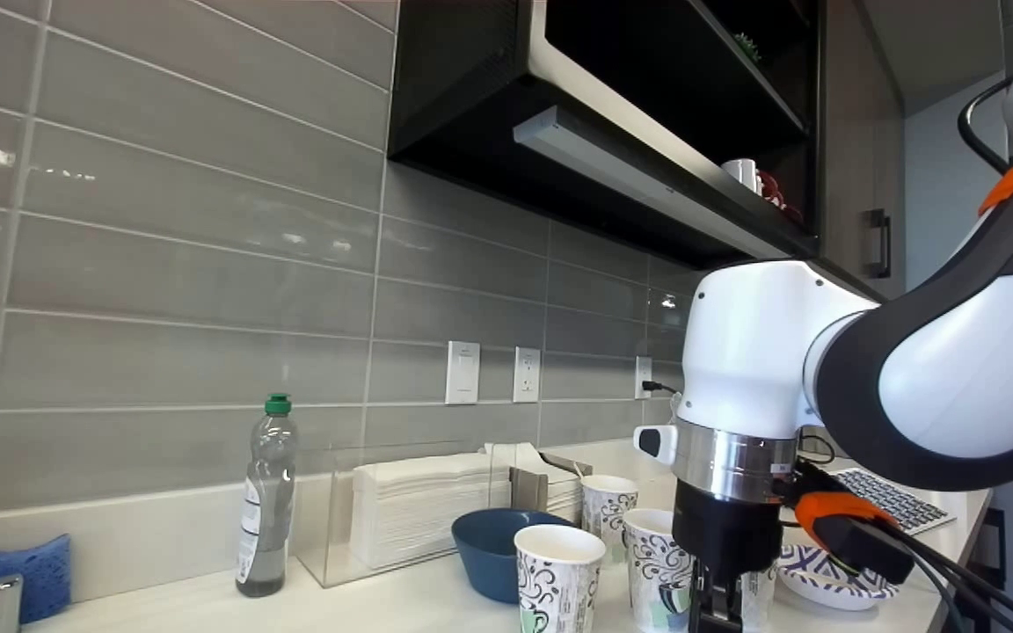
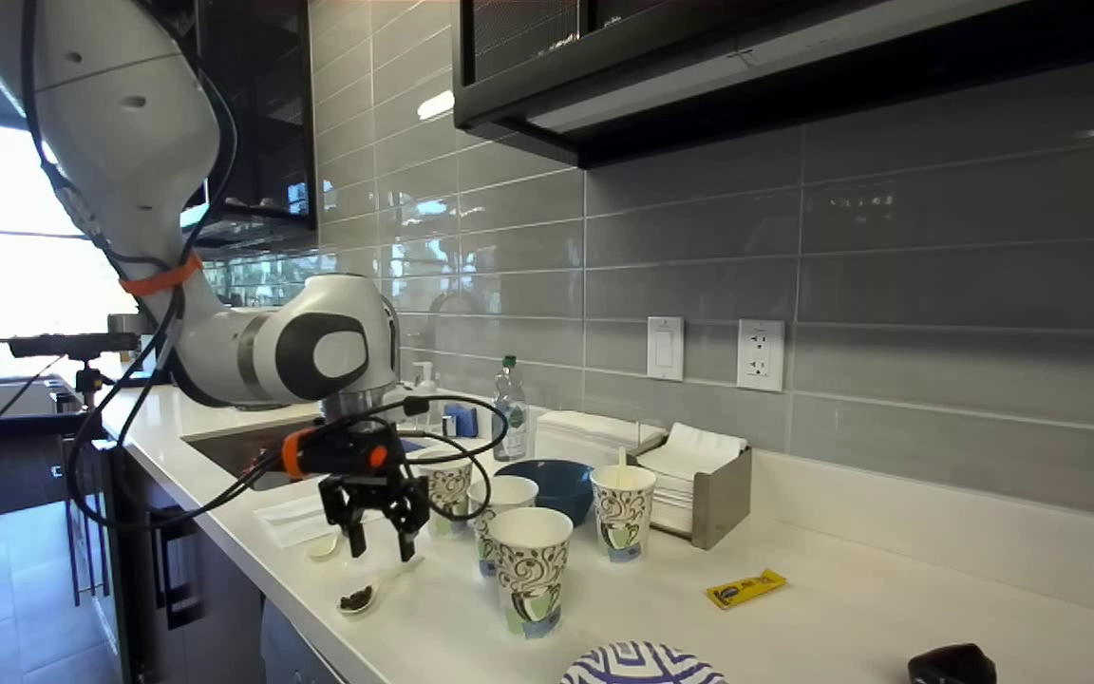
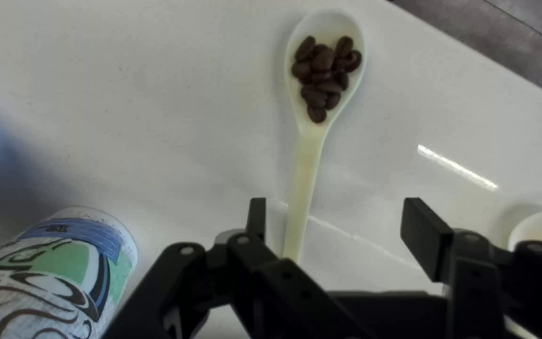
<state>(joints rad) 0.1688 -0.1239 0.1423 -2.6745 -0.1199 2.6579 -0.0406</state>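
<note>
My gripper (image 3: 337, 228) is open and empty, pointing down over the white counter. It also shows in both exterior views (image 1: 717, 607) (image 2: 382, 549). A pale plastic spoon (image 3: 303, 181) lies on the counter, its bowl filled with dark coffee beans (image 3: 322, 70). The spoon handle's end lies between the fingers in the wrist view, closer to the left finger. In an exterior view the spoon (image 2: 384, 587) lies below the fingertips, apparently untouched. A patterned paper cup (image 3: 59, 273) stands left of the gripper in the wrist view. A second pale spoon (image 2: 323, 546) lies near the counter edge.
Several patterned paper cups (image 2: 533, 575) stand beside the gripper; one (image 2: 621, 513) holds a stick. A blue bowl (image 2: 561, 486), napkin holder (image 2: 723, 499), soap bottle (image 1: 267, 501) and yellow packet (image 2: 746, 589) are around. A patterned paper bowl (image 1: 832, 578) stands behind the gripper.
</note>
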